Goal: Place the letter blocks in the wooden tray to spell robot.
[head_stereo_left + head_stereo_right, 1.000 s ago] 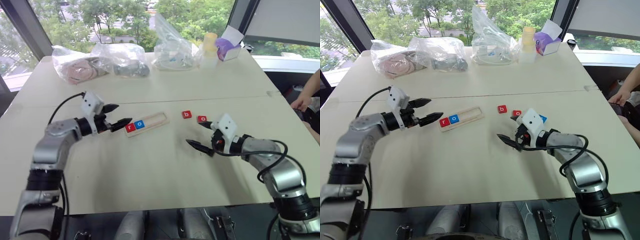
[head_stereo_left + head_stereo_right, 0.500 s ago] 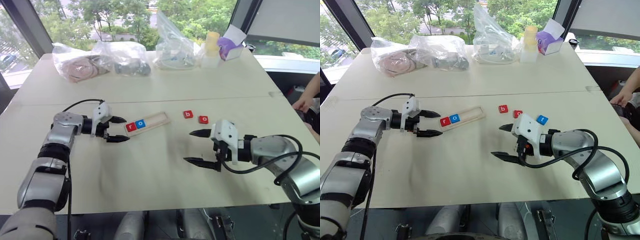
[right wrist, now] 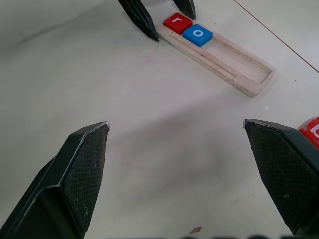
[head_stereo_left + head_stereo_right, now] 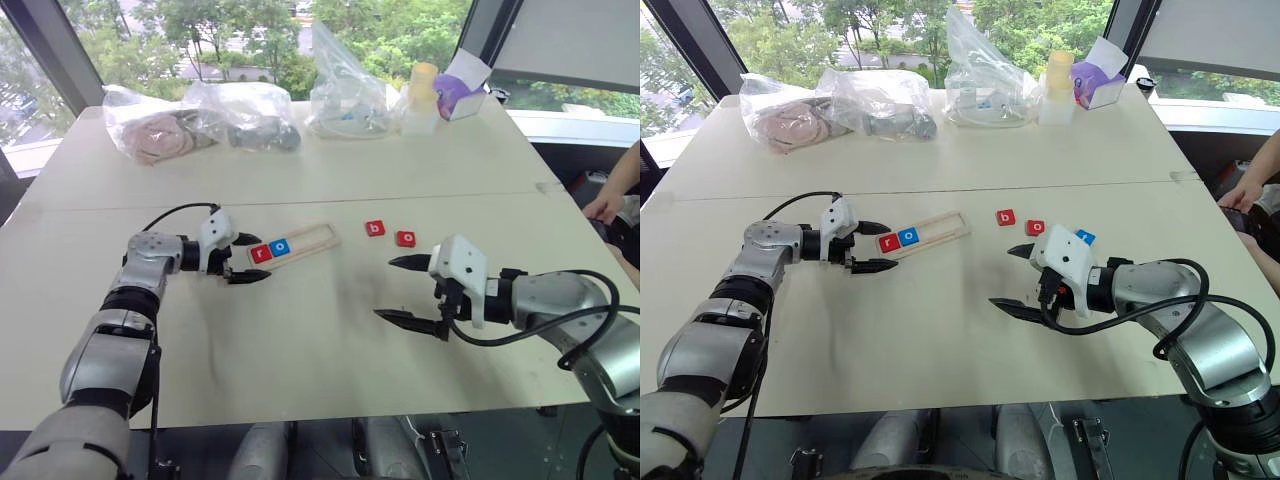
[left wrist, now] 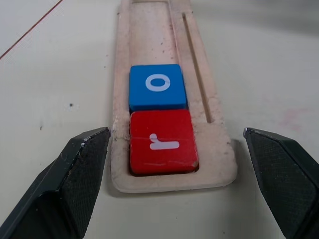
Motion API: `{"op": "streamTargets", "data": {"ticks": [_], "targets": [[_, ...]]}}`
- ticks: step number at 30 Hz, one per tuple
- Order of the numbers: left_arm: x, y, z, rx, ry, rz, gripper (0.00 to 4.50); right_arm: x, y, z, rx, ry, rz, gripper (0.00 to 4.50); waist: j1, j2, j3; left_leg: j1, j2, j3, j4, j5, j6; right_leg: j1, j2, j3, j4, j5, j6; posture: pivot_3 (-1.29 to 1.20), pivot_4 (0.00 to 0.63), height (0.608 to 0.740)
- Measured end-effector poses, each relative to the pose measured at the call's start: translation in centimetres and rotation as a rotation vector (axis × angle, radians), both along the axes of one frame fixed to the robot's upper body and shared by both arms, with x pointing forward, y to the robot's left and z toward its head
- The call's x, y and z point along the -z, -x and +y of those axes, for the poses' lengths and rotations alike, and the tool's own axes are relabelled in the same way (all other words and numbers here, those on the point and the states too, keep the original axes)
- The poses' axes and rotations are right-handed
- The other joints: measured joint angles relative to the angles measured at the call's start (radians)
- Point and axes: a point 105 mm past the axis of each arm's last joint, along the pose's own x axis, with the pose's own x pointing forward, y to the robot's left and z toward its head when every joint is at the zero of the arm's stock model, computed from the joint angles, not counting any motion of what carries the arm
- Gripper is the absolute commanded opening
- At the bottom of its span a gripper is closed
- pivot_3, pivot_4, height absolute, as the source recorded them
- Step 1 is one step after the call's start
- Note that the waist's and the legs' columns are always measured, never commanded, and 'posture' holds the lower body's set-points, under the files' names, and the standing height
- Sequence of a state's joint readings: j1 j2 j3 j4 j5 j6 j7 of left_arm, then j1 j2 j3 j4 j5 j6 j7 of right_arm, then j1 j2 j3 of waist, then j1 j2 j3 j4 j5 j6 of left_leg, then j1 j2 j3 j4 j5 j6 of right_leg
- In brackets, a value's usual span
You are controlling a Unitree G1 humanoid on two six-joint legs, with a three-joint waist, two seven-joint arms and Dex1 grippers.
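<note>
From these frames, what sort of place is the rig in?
Likely an office or lab room above ground: a large pale table beside big windows looking onto trees, with bagged supplies along its far edge and a person's arm alongside.

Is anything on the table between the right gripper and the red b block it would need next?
Nothing visible. The right gripper, fingers open, hovers over bare table just short of the red b block. The empty part of the pale wooden tray past the blue o block is clear too.

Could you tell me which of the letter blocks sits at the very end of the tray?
The red r block. It fills the tray's end slot, with the blue o block beside it; the others lie off the tray.
</note>
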State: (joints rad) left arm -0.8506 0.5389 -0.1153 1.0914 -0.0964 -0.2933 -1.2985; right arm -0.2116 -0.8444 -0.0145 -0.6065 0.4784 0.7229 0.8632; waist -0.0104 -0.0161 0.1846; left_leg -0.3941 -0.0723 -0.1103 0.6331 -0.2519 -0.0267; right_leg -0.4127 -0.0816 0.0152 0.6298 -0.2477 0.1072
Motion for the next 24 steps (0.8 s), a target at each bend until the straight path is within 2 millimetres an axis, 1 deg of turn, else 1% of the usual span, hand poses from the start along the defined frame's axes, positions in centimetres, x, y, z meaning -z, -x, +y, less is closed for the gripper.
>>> {"op": "streamTargets", "data": {"ticks": [7,13,16,17,18,24], "targets": [[0.18,-0.1,0.28,-0.02,-0.005,0.005,4.5,0.03,-0.11,-0.06,0.014,-0.003,0.002,4.48,0.0,0.0,0.0,0.0,0.0,0.0,0.0,0.0,0.0,0.0,0.0,0.0,0.001,0.0,0.0,0.0,0.15,0.74],[0.36,0.02,-0.09,0.0,-0.011,0.023,4.5,-0.04,-0.2,-0.05,0.019,-0.002,-0.004,4.48,0.0,0.0,0.0,0.001,0.0,0.0,0.001,0.0,0.0,0.001,0.0,0.0,0.001,0.0,0.0,0.0,0.15,0.74],[0.39,0.0,-0.23,0.006,-0.018,0.021,3.66,-0.06,-0.21,-0.06,0.02,-0.002,-0.005,4.5,0.001,0.0,0.0,0.001,0.0,0.0,0.001,0.0,0.0,0.002,0.0,0.0,0.001,0.0,0.0,0.0,0.15,0.74],[0.41,0.0,-0.25,0.006,-0.018,0.023,3.21,-0.06,-0.22,-0.06,0.021,-0.001,-0.005,4.5,0.0,0.0,0.0,0.001,0.0,0.0,0.001,0.0,0.0,0.002,0.0,0.0,0.001,0.0,0.0,0.0,0.15,0.74],[0.42,0.0,-0.26,0.007,-0.019,0.023,3.12,-0.06,-0.23,-0.07,0.022,-0.001,-0.006,4.5,0.0,0.0,0.0,0.001,0.0,0.0,0.001,0.0,0.0,0.002,0.0,0.0,0.001,0.0,0.0,0.0,0.15,0.74],[0.5,-0.09,-0.31,-0.002,-0.015,0.041,3.12,-0.08,-0.31,-0.12,0.029,-0.001,-0.01,4.5,0.001,0.0,0.0,0.002,0.0,0.0,0.002,0.0,0.0,0.002,0.0,0.0,0.001,0.0,0.0,0.0,0.15,0.74]]}}
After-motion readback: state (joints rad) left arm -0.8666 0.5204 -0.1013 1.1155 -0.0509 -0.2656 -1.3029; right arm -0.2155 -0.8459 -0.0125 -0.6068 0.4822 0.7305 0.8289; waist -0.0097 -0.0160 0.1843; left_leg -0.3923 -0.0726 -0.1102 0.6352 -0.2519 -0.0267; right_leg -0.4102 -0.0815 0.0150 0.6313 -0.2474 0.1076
